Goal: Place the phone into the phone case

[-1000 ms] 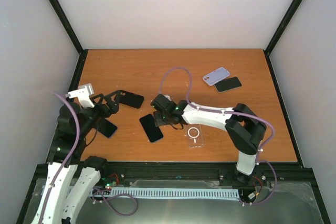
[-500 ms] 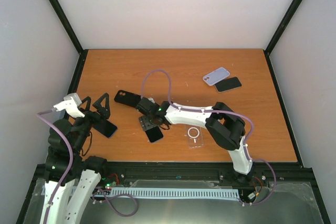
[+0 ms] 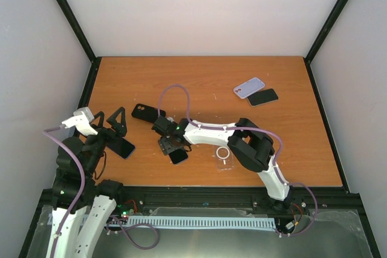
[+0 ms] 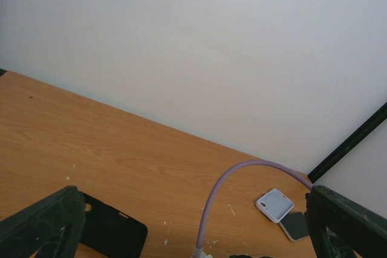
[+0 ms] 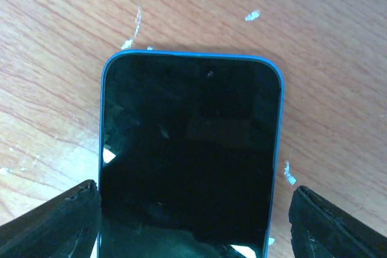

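A black-screened phone with a blue rim (image 3: 178,154) lies flat on the wooden table. My right gripper (image 3: 171,144) hovers right over it, open; in the right wrist view the phone (image 5: 190,149) fills the gap between the two fingertips (image 5: 48,222), and I cannot tell if they touch it. A black phone case (image 3: 149,113) lies behind it and also shows in the left wrist view (image 4: 112,232). My left gripper (image 3: 109,122) is open, empty and raised at the table's left edge.
A clear case with a white ring (image 3: 224,156) lies right of the phone. A dark phone (image 3: 124,147) lies by the left gripper. A lilac case (image 3: 250,87) and a black phone (image 3: 263,96) lie at the back right. The right arm's purple cable (image 3: 172,92) arches above the table.
My right arm has swung left and brought its gripper over the blue-rimmed phone. My left arm drew back toward the left edge away from the black case, then held still.
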Controlling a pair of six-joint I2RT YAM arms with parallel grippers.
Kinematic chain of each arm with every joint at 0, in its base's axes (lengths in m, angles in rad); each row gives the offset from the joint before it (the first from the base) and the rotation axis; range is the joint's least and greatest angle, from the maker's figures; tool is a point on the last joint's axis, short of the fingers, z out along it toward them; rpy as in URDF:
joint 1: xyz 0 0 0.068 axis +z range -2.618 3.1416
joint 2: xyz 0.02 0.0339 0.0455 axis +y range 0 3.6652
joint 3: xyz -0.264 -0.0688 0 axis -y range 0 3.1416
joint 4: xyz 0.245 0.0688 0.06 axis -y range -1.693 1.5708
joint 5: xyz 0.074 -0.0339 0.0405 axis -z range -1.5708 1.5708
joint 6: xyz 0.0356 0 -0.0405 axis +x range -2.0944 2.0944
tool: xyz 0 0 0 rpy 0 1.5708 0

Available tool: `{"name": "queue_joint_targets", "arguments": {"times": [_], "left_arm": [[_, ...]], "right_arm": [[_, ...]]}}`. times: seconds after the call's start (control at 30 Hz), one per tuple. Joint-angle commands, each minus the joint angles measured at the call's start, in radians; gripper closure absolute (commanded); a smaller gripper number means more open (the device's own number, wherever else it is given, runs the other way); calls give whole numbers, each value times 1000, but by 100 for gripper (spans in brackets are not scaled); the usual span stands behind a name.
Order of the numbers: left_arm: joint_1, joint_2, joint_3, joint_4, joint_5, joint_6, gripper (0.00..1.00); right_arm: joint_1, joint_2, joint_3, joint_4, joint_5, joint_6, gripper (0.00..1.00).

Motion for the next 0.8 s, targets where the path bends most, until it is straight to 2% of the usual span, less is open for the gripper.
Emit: {"name": "queue_joint_targets", "arguments": {"times": [0.0, 0.63, 0.77], "left_arm": [[6, -6, -6, 27, -10, 16, 0], [6, 2, -20, 43, -7, 5, 1], [6, 2, -20, 41, -7, 4, 0]], "right_arm": [[11, 29, 16, -32, 10, -3, 17], [35, 60, 42, -61, 25, -5, 15], [35, 70, 48, -76, 41, -8, 17]]}}
